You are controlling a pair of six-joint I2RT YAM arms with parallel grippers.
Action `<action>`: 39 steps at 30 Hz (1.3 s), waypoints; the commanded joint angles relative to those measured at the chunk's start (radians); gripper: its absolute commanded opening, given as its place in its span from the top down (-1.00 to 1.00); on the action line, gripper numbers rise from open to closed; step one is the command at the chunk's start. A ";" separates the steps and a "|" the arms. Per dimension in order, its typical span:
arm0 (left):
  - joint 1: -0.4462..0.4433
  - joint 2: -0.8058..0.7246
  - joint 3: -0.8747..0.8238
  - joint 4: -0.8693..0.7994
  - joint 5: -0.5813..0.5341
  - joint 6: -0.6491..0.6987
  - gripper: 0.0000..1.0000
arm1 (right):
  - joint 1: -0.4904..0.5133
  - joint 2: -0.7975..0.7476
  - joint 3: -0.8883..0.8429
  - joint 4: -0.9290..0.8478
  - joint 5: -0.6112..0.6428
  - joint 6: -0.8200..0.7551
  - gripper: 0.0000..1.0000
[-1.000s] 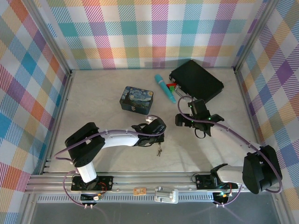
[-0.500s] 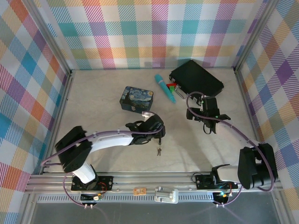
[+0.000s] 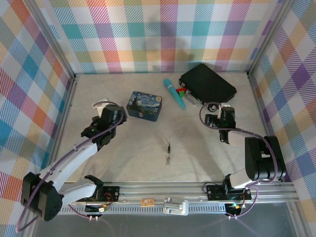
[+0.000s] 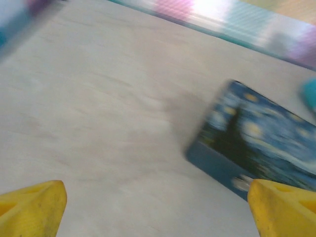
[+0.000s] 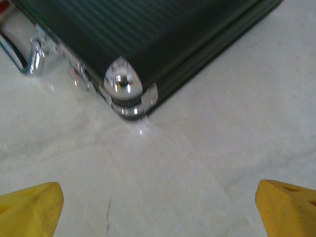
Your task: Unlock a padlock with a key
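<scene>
Padlock (image 3: 169, 146) and key (image 3: 168, 159) lie together on the bare tabletop (image 3: 123, 158), about midway between its left and right edges and nearer the near edge than the far one. The dark lock sits just beyond the silvery key on its ring. The two are end to end, too small to show whether the key is seated or the shackle is sprung.

Neither arm is on them. The left end effector (image 4: 158, 210) hovers well off toward the left edge, beside the Starry-Night tin (image 3: 144, 105), its yellow fingers spread wide with nothing between them. The right end effector (image 5: 158, 210) is equally wide and empty, facing a chrome-capped corner of the black case (image 3: 207, 85) near the far right corner.

By the look of it, either the unlocking is finished and the pair set down, or the whole job remains: hold the lock, seat the key and turn it.
</scene>
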 commanded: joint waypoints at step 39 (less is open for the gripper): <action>0.314 0.502 -0.401 1.206 0.255 0.464 -0.99 | -0.046 0.039 -0.137 0.436 -0.168 -0.034 -0.98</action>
